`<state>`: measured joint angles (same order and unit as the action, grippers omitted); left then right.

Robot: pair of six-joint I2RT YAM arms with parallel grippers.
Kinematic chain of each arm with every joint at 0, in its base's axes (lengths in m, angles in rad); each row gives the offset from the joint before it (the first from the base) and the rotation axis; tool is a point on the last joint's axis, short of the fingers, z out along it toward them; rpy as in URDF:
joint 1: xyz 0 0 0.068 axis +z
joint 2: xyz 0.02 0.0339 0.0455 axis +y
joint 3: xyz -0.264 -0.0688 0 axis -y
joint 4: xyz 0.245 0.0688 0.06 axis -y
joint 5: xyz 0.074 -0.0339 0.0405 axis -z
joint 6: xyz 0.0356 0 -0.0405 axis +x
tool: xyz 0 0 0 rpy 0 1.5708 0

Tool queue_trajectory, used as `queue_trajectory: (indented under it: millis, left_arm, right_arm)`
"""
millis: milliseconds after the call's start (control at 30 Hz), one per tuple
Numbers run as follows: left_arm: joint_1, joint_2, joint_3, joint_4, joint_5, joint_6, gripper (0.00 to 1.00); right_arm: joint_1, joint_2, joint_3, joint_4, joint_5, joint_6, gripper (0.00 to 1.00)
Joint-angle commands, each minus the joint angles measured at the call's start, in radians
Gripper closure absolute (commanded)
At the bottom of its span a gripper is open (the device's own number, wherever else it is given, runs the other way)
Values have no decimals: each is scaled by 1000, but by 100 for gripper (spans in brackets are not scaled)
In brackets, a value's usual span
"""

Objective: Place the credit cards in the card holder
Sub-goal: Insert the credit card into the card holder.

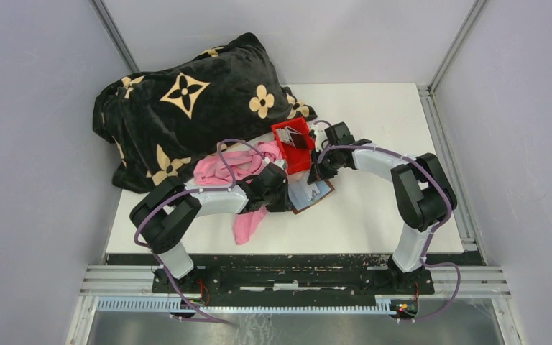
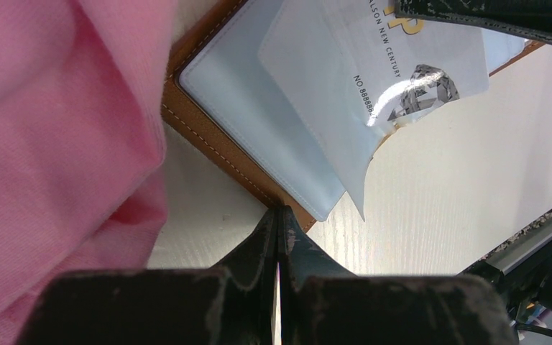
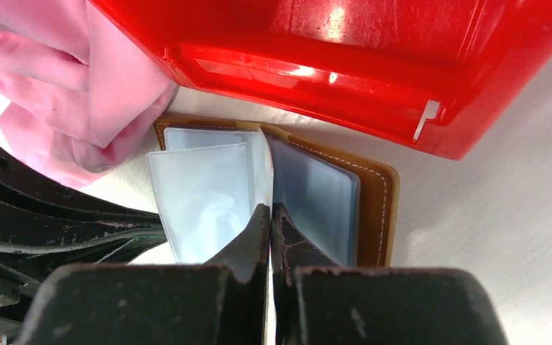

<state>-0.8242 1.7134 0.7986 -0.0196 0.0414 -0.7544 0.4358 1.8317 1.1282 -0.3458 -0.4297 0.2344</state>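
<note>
The brown card holder (image 1: 315,195) lies open on the table beside the red bin. My left gripper (image 2: 280,212) is shut, its tips pinching the holder's brown stitched edge (image 2: 208,136). My right gripper (image 3: 270,208) is shut on a clear pocket leaf (image 3: 208,194) and holds it raised above the brown cover (image 3: 384,208). In the left wrist view that lifted leaf shows a pale card (image 2: 402,79) with printed numbers and a diamond picture. Dark and grey credit cards (image 1: 298,136) rest in the red bin. From above, the left gripper (image 1: 285,192) and right gripper (image 1: 321,172) meet over the holder.
The red plastic bin (image 1: 295,162) stands just behind the holder, its wall (image 3: 330,65) close over my right fingers. A pink cloth (image 1: 223,169) lies under and left of the left arm, touching the holder. A black blanket with beige flowers (image 1: 187,100) fills the back left.
</note>
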Motion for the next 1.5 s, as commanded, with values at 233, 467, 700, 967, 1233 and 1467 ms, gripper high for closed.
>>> queue_trajectory:
  millis: [233,467,700,967,1233,1467]
  left_arm:
    - [39,179,-93,-353,-233,-2,97]
    - [71,164,-82,-347,-264,-60,97]
    - [94,183,-12,-361,-278,-71,97]
    - [112,242,76,-396,-279,-54,97]
    - [148,288,134,-428,-280,-23,97]
    - [161,305,172,-455,-275,8,97]
  right_arm:
    - [4,-25,-150,9,-72,78,99]
    - [4,-80,-201,25,-50,125,99]
    - [4,-119,-247,70,-62,148,99]
    - [4,-94,-222,135,-92,175,99]
    - [-17,-69,-156,133,-91,164,99]
    - [-43,-31,-113,152,-77,180,99]
